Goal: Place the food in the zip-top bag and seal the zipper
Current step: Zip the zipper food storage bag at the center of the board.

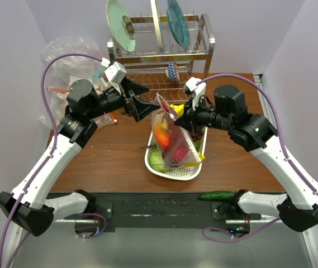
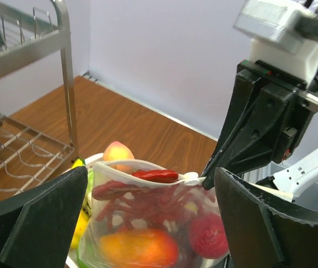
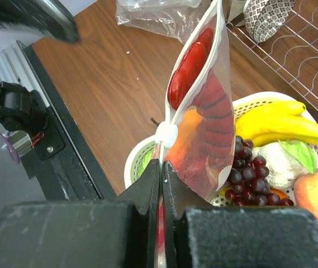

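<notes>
holding the bag (image 3: 203, 111) upright over the tray (image 1: 170, 173), my right gripper (image 3: 160, 165) pinched on its zipper (image 2: 117, 163) end so the food (image 2: 139, 248) inside cannot spill; left gripper (image 1: 148, 101) gapes wide at the mouth, ready to seal.

My right gripper (image 3: 161, 167) is pinching the edge of the zip-top bag (image 3: 217, 78), jaws pressed together (just below the white slider (image 3: 166, 135)). The bag is hanging upright above the tray (image 3: 132, 163), and I'm seeing the red lobster (image 3: 217, 111) inside.
</notes>
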Action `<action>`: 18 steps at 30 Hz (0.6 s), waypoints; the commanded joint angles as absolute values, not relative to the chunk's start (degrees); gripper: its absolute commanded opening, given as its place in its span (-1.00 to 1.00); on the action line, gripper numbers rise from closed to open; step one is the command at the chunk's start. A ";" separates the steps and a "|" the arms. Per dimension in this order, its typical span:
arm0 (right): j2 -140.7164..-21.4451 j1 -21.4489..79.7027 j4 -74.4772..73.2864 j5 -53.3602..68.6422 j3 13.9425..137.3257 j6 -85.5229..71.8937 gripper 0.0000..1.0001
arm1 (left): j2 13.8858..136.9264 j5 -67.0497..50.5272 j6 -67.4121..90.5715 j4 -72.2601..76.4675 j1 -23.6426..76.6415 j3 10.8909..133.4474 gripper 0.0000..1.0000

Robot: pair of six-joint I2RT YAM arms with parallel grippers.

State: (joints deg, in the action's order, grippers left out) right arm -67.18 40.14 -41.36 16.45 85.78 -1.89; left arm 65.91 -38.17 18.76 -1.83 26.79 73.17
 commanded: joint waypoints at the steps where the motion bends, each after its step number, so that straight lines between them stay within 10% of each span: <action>1: -67.32 40.08 -36.56 18.19 87.10 -3.43 -1.00 | 65.91 -30.60 22.15 -2.72 28.82 71.28 1.00; 18: -67.94 40.17 -36.39 19.86 88.07 -3.52 -1.00 | 69.70 -21.53 29.89 5.53 32.52 67.68 1.00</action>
State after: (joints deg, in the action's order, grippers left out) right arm -68.27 40.12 -40.21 17.82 85.80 -2.85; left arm 69.76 -23.55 28.95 0.58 32.18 68.38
